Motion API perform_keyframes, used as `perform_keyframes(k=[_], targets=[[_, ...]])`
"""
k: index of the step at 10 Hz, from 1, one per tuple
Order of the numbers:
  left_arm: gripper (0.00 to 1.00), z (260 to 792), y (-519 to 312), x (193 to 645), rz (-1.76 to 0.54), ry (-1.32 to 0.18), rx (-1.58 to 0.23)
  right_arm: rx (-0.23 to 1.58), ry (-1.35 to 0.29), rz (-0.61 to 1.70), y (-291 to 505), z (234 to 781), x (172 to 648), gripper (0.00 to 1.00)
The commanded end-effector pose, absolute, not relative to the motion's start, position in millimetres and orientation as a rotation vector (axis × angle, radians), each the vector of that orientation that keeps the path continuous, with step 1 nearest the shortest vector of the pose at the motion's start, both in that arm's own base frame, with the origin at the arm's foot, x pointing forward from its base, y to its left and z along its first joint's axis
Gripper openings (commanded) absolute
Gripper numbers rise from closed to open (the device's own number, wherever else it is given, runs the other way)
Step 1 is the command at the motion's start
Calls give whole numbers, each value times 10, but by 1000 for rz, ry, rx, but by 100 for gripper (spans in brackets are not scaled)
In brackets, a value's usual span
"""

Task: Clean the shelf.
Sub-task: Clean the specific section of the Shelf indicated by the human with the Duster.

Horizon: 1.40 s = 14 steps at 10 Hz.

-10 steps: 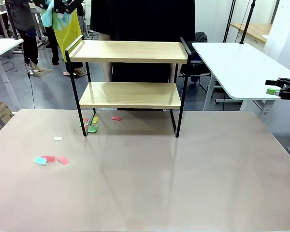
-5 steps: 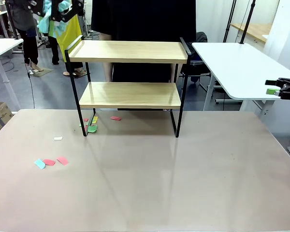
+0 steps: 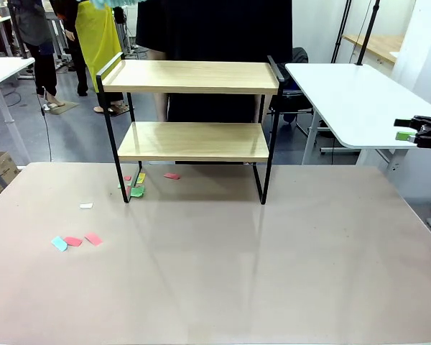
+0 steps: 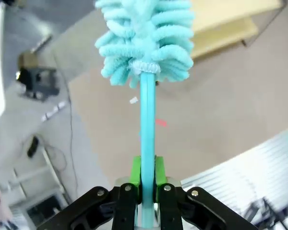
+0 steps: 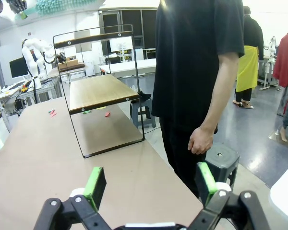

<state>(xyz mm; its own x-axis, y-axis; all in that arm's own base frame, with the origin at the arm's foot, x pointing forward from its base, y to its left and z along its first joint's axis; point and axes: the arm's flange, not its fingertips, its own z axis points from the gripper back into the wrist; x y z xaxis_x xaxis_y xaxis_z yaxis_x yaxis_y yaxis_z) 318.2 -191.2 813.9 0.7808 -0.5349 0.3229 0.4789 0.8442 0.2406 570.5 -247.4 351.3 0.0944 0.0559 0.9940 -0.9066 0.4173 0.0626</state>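
Note:
The shelf (image 3: 192, 77), two light wooden boards in a thin black frame, stands at the far middle of the table; both boards look bare. In the left wrist view my left gripper (image 4: 147, 168) is shut on the handle of a teal fluffy duster (image 4: 145, 43), high over the table with the shelf (image 4: 224, 21) below. The right wrist view shows that duster (image 5: 62, 5) held above the shelf (image 5: 98, 91). My right gripper (image 3: 419, 131) hangs open off the table's right side, its green pads (image 5: 95, 184) wide apart with nothing between them.
Small coloured paper scraps (image 3: 75, 241) lie on the tan table (image 3: 273, 273) at the left, more (image 3: 137, 190) by the shelf's left legs. A person in black (image 3: 215, 29) stands behind the shelf. A white side table (image 3: 352, 100) stands at the right.
My left gripper with the duster rose from the upper left of the front view and left the picture. My right gripper stayed still.

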Motion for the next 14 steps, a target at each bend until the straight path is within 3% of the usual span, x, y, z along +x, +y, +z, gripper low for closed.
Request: perform_keyframes(k=[1,6,11,14], targets=[[13,8047,-1647,2836,-907,-359,234,875,-1274,875,-2456,3545,5714,100],[13,7735,-1983,2387,-1318,-105,561,875,-1274,875,-2456,3545,5714,100],[13,6804,-1732,2457,-1720,291,626,875,-1274,875,-2456,3545,5714,100],[13,6484,-1310,2525,-1731,390,645,875,-1274,875,-2456,3545,5714,100]])
